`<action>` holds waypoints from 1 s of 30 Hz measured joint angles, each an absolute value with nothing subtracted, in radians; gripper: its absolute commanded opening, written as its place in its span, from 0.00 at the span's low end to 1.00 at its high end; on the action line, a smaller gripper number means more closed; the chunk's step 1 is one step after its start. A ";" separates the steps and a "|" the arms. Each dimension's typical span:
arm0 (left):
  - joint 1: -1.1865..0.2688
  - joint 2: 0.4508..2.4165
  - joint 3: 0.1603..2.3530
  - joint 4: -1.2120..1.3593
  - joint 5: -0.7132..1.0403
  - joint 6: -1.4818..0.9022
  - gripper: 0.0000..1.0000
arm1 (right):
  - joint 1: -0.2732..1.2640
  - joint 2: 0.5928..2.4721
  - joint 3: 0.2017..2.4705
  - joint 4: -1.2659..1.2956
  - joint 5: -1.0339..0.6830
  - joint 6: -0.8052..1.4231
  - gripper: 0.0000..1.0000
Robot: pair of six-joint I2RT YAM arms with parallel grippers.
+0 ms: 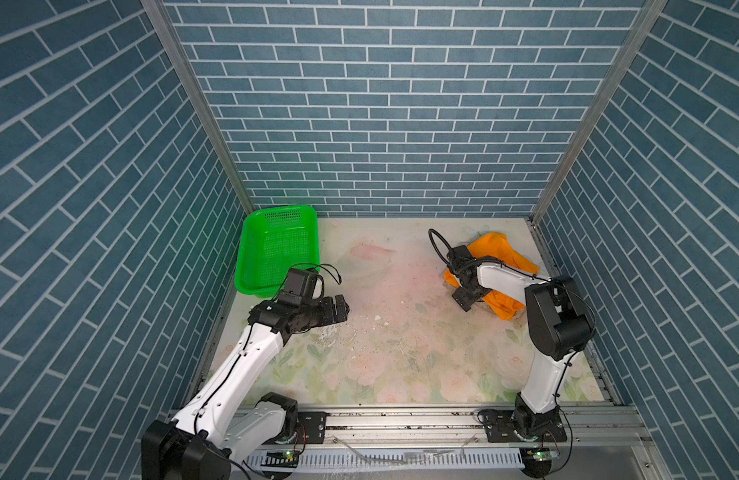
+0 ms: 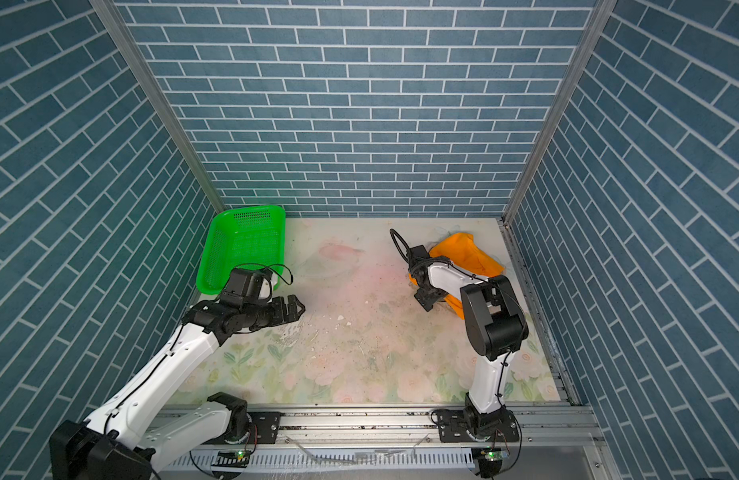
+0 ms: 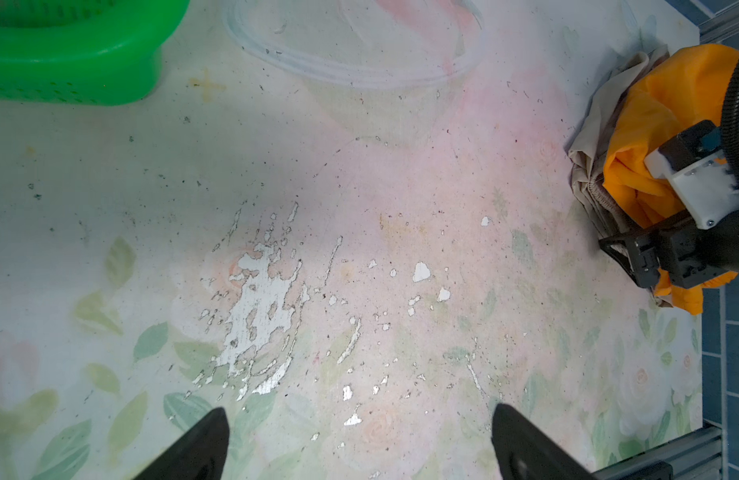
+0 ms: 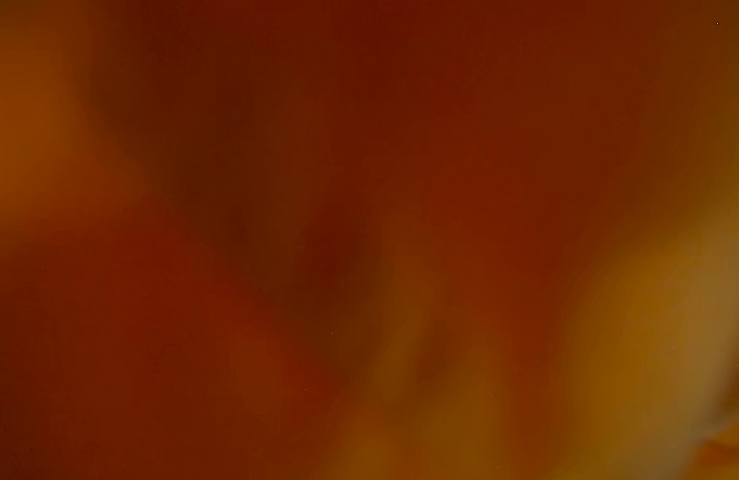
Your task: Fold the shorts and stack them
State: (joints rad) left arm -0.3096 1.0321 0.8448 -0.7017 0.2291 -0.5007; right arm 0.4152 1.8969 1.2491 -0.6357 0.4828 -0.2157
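The bright orange shorts [image 1: 498,253] [image 2: 463,249] lie crumpled at the back right of the table. In the left wrist view the beige shorts [image 3: 588,166] show under the orange shorts [image 3: 650,108], with a gathered waistband at the pile's edge. My right gripper [image 1: 465,303] [image 2: 426,301] [image 3: 633,257] points down at the pile's near-left edge, jaws spread, tips against the cloth. The right wrist view shows only blurred orange cloth. My left gripper [image 1: 343,307] [image 2: 299,307] [image 3: 359,409] hovers open over bare table at the left, holding nothing.
A green perforated basket [image 1: 276,216] [image 2: 243,210] [image 3: 68,45] stands empty at the back left, just behind my left wrist. The floral table cover [image 3: 255,299] is worn through in white patches mid-table. Blue brick-patterned walls close in three sides; a metal rail runs along the front.
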 measured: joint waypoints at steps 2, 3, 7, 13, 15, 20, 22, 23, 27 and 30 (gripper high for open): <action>-0.308 1.031 0.845 -0.706 0.226 -0.499 1.00 | 0.407 1.924 1.281 -0.633 0.497 -0.215 0.91; -0.307 1.030 0.845 -0.709 0.224 -0.498 1.00 | 0.400 1.940 1.301 -0.634 0.502 -0.215 0.90; -0.304 1.024 0.845 -0.722 0.216 -0.494 1.00 | 0.360 2.015 1.406 -0.617 0.512 -0.215 0.87; -0.298 1.001 0.845 -0.743 0.181 -0.484 1.00 | 0.265 2.141 1.589 -0.571 0.518 -0.220 0.88; -0.294 0.995 0.845 -0.747 0.172 -0.482 1.00 | 0.235 2.203 1.681 -0.570 0.522 -0.219 0.90; -0.286 0.995 0.845 -0.751 0.149 -0.480 1.00 | 0.188 2.373 1.972 -0.626 0.498 -0.188 0.93; -0.284 0.995 0.845 -0.751 0.127 -0.476 1.00 | 0.178 2.400 2.045 -0.648 0.471 -0.171 0.94; -0.284 0.994 0.845 -0.751 0.111 -0.474 1.00 | 0.176 2.401 2.067 -0.656 0.455 -0.161 0.95; -0.282 0.971 0.844 -0.748 -0.018 -0.449 1.00 | 0.183 2.341 2.047 -0.647 0.386 -0.121 0.98; -0.279 0.941 0.838 -0.719 -0.157 -0.428 1.00 | 0.183 2.194 1.898 -0.607 0.330 -0.092 0.99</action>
State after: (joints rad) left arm -0.2790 0.9409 0.8383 -0.7193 -0.1566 -0.4278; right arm 0.1825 2.1941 1.8984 -0.6071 0.3298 -0.0921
